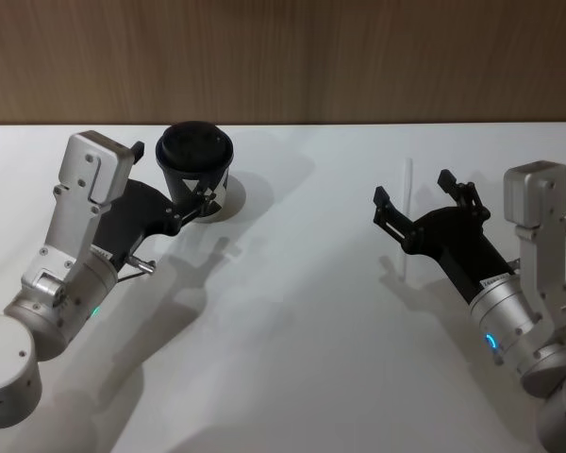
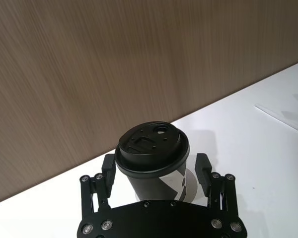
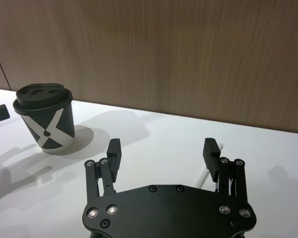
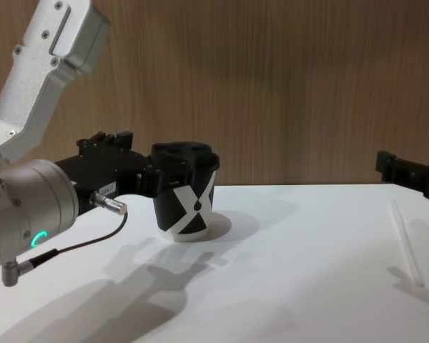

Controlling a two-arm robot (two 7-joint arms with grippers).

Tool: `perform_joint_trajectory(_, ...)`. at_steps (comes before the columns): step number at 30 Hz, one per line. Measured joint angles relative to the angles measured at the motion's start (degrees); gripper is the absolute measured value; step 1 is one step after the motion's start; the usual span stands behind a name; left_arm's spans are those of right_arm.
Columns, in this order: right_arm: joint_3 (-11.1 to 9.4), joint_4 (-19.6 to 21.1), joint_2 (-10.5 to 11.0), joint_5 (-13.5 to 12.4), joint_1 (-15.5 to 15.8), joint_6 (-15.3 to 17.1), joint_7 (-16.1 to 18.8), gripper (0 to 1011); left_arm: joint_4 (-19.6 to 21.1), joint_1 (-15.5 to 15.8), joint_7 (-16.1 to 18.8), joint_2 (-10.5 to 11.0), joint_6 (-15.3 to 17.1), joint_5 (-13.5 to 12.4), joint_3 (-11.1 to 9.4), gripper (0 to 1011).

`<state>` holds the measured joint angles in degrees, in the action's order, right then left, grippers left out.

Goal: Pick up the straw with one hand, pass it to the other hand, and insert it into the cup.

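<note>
On the table (image 1: 302,359), the straw (image 4: 405,241) is partly hidden under the right gripper (image 1: 412,187), held spread apart; the cup (image 2: 150,141) is straddled by the left gripper (image 2: 156,167), likewise released

From my screen the cup (image 4: 185,194) is black with a black lid, a bold white X with a small black dot at its crossing, and a white base rim. The straw (image 4: 405,241) is white on a white table (image 1: 311,330), so it shows up faintly. The wall (image 1: 283,57) is brown wood grain. The left gripper (image 2: 156,171) and right gripper (image 3: 162,151) are matte black with silver screw heads. The left arm (image 4: 28,207) is silver with a green ring (image 4: 36,239). The right arm (image 1: 538,217) is silver with a blue light (image 1: 491,342).
</note>
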<state>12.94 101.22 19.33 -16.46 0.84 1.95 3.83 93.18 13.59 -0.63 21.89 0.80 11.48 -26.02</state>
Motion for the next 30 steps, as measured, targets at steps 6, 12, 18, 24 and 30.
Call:
perform_joint_trajectory(6, 0.00, 0.00, 0.00, 0.00, 0.00, 0.00, 0.00, 1001, 0.00, 0.00, 0.00, 0.00, 0.00, 0.00, 0.00, 1003)
perform_joint_trajectory(12, 0.00, 0.00, 0.00, 0.00, 0.00, 0.00, 0.00, 1001, 0.00, 0.00, 0.00, 0.00, 0.00, 0.00, 0.00, 1003)
perform_joint_trajectory(18, 0.00, 0.00, 0.00, 0.00, 0.00, 0.00, 0.00, 1001, 0.00, 0.00, 0.00, 0.00, 0.00, 0.00, 0.00, 1003)
perform_joint_trajectory(24, -0.01, 0.01, -0.01, 0.00, 0.01, 0.00, 0.00, 1001, 0.00, 0.00, 0.00, 0.00, 0.00, 0.00, 0.00, 1003)
perform_joint_trajectory(30, -0.43, 0.84, 0.35, 0.45, 0.42, 0.56, -0.26, 1001, 0.00, 0.00, 0.00, 0.00, 0.00, 0.00, 0.00, 1003)
